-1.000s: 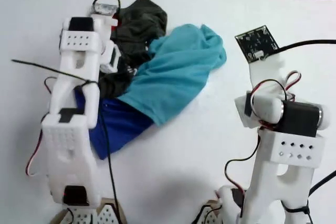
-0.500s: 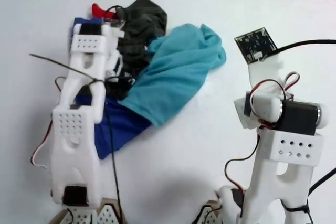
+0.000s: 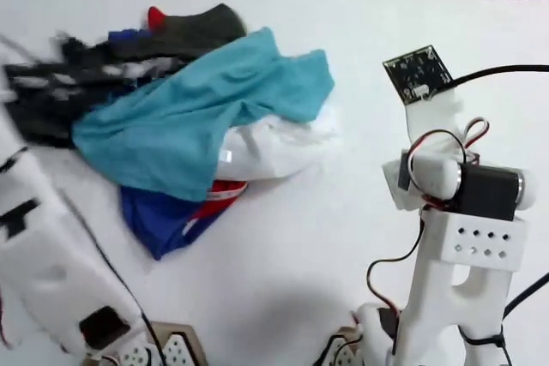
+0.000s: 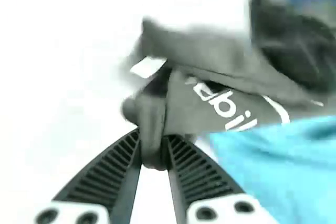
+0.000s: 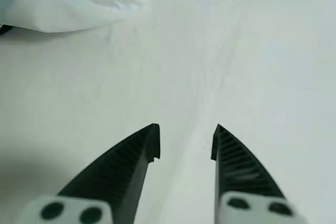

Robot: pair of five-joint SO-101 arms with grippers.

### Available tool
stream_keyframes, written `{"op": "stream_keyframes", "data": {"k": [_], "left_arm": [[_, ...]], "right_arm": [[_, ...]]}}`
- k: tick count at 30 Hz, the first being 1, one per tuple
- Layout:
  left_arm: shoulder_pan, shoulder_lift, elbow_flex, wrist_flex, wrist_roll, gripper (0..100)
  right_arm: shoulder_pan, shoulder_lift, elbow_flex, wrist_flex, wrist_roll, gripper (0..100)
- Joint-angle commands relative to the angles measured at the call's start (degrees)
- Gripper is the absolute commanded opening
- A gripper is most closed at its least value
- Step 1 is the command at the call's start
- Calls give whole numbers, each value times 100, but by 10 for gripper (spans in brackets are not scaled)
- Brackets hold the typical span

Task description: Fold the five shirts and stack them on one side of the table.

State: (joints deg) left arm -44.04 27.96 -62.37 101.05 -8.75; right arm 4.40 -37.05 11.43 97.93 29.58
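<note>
The left tool (image 4: pixel 153 149) pinches a fold of the dark grey cotton shirt (image 4: pixel 210 72), heaped with a crumpled teal shirt (image 3: pixel 189 113), a white shirt (image 3: pixel 279 147) and a royal-blue shirt (image 3: pixel 154 216) on the white bench (image 3: pixel 300 280). The right tool (image 5: pixel 184 140) hangs spread over bare bench.

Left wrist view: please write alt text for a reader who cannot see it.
The left end effector is shut on a bunched fold of the dark grey shirt, with the white table behind. A teal shirt lies against the grey one.
</note>
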Motion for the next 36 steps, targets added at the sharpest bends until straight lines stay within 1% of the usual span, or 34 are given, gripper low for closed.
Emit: {"op": "stream_keyframes", "data": {"k": [1,3,5,9,10,12,15,17,22,26,29,32,36], "left_arm": [[-1152,-888,-699,-149,-378,26],[-1670,-923,-884,-308,-422,26],[-1873,-905,-919,-334,-431,26],[-1714,-905,-470,-273,-457,31],[-1626,-905,-347,-273,-571,47],[-1398,-905,-48,-273,-932,113],[-826,-923,400,-114,-1345,245],[-360,-958,541,44,-1415,303],[1116,-1055,734,123,-1143,301],[2602,-1108,1780,123,-1143,301],[3516,-1064,2677,9,-1143,301],[4132,-1064,3468,-422,-993,301],[4519,-923,4426,-1222,-914,301]], "right_arm": [[22,-13,53,-119,9,170],[22,-13,158,-163,9,170],[22,-57,325,-242,18,171],[22,-57,475,-338,9,173],[22,-57,492,-347,9,173],[22,-57,492,-321,9,173],[22,-57,492,-312,9,183],[22,-57,492,-312,0,218],[22,-57,492,-312,0,313],[22,-31,492,-312,9,324],[22,-22,492,-312,35,324],[22,-22,492,-312,44,324],[22,-22,492,-312,44,324]]}}
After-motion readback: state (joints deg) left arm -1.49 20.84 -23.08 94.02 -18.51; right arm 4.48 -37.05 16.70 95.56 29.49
